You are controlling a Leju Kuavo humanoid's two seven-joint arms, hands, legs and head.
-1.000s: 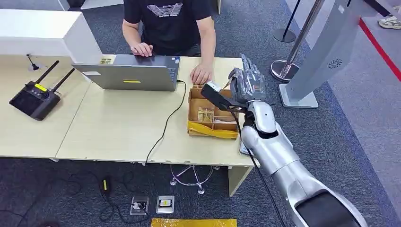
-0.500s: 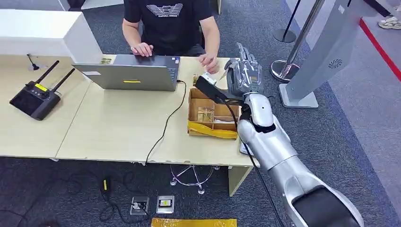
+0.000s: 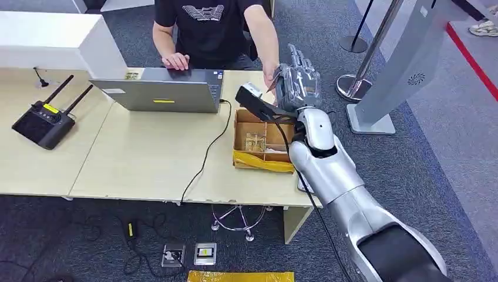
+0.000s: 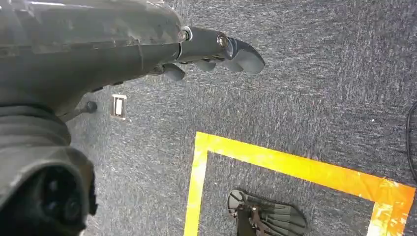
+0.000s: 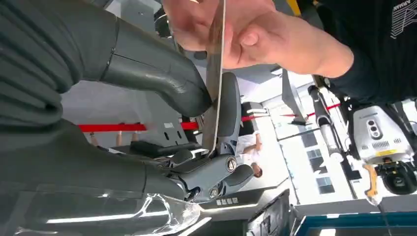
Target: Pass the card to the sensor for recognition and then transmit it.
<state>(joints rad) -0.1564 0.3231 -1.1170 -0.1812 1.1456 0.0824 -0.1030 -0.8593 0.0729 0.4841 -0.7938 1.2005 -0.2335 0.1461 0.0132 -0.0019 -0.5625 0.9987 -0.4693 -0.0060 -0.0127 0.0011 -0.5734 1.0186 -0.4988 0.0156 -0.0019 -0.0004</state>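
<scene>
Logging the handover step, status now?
Right robot hand raised over the desk, pinching the card. Person's hand gripping the card's other end. Left robot hand hanging over the floor, holding nothing. Nothing in the way.

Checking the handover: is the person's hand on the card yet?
Yes, the person's hand grips the card, pinched by the right hand.

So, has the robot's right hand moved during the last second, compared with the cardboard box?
Yes. The right hand has moved away from the cardboard box, toward the table's far edge, where the person's hand meets it.
</scene>
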